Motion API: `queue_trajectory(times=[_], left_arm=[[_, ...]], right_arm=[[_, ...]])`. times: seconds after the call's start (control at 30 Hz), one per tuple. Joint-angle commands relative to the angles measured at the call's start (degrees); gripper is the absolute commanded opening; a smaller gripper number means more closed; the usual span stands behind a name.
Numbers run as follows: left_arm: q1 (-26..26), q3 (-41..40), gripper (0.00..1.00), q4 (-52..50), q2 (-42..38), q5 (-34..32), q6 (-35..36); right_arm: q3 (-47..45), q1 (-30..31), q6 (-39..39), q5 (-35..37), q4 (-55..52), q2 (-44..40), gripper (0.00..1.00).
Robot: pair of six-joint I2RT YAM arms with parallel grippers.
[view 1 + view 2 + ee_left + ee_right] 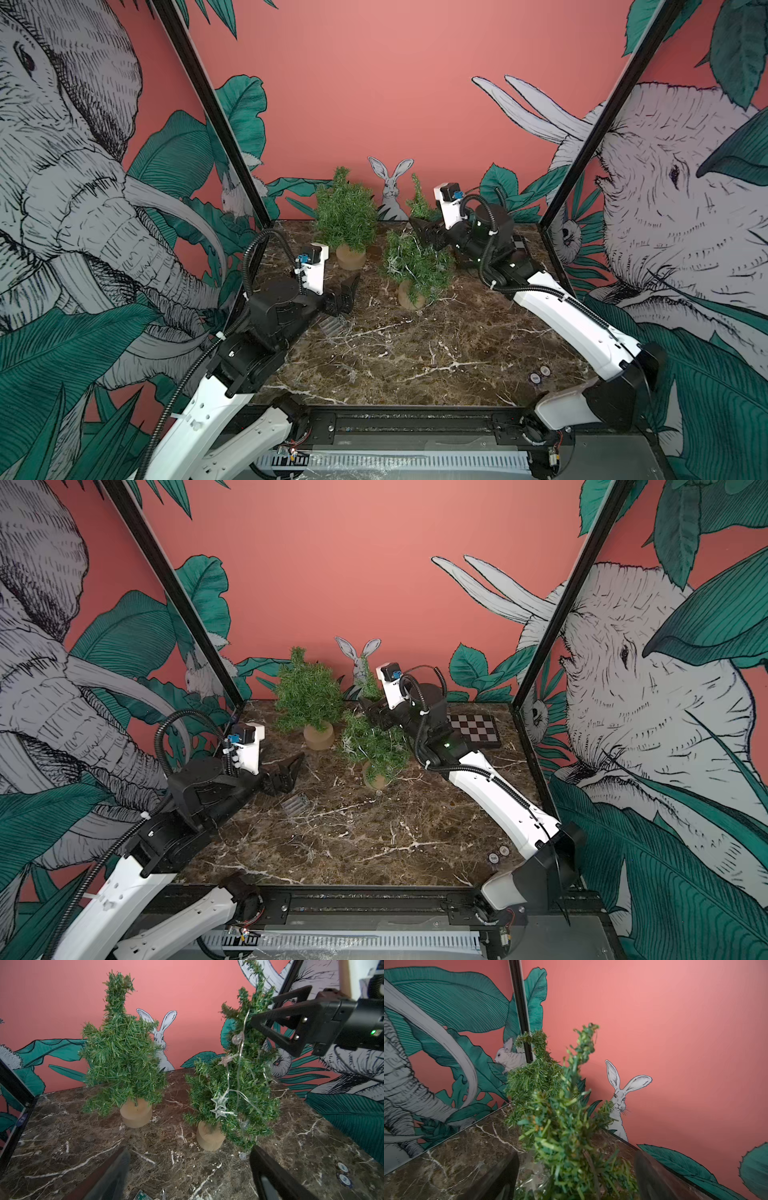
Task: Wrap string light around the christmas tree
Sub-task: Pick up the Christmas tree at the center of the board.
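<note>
On tabletop — christmas tree, tip up

Robot lab booth: mural panels, marble tabletop, checkerboard, black frame.

No legible text anywhere. Two round stickers on the bench carry print too small to read. A small dark label on the frame post is blurred, unreadable.

christmas tree with string light on it. just behind, bare tree; checkerboard beside; left gripper nearby, right gripper up at its top.
</note>
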Motion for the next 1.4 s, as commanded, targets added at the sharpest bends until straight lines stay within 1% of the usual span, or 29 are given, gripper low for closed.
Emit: queue_trajectory(times=[0.0,0.17,0.27,0.4,0.53,0.6,0.67,0.77,0.87,1.03,1.23,1.37], left_arm=[[-0.3,0.3,0.92,-0.8,-0.4,-2.1,-0.1],[-0.3,2.4,0.92,-0.3,0.9,-0.3,0.5],[-0.3,3.9,0.92,-0.8,1.5,0.2,0.8],[-0.2,3.8,0.93,-1.0,1.4,0.4,1.3],[-0.2,3.1,0.93,0.0,1.5,0.4,0.8],[-0.3,2.5,0.93,0.6,1.5,0.5,0.7],[-0.3,1.9,0.94,1.3,1.5,0.5,0.7],[-0.3,1.0,0.94,2.8,1.6,0.5,0.7],[-0.3,0.4,0.95,4.2,2.0,0.5,0.6],[-0.2,-0.3,0.95,5.4,3.3,0.5,0.5],[-0.3,-1.3,0.96,6.6,4.0,-1.0,0.8],[-0.2,-2.5,0.97,7.6,4.0,-2.7,1.6]], right_arm=[[2.4,0.4,-1.8,4.6,1.9,0.1,0.87],[1.7,0.5,-1.3,3.6,4.3,1.7,0.79],[1.9,0.5,-0.7,2.6,5.9,3.1,0.71],[1.9,0.6,-0.7,1.7,7.8,4.0,0.61],[1.4,0.7,-2.0,1.1,10.5,4.0,0.44],[1.7,0.8,-2.7,1.0,10.9,4.0,0.34],[2.2,0.8,-3.4,1.1,10.9,4.0,0.27],[2.9,0.9,-4.7,1.4,11.4,4.0,0.11],[3.4,0.9,-6.0,1.9,13.3,4.1,0.01],[5.3,0.8,-8.4,3.8,15.6,5.2,0.00],[10.5,0.7,-11.2,5.6,17.6,7.9,0.00],[13.7,0.4,-13.1,7.1,18.7,11.8,0.00]])
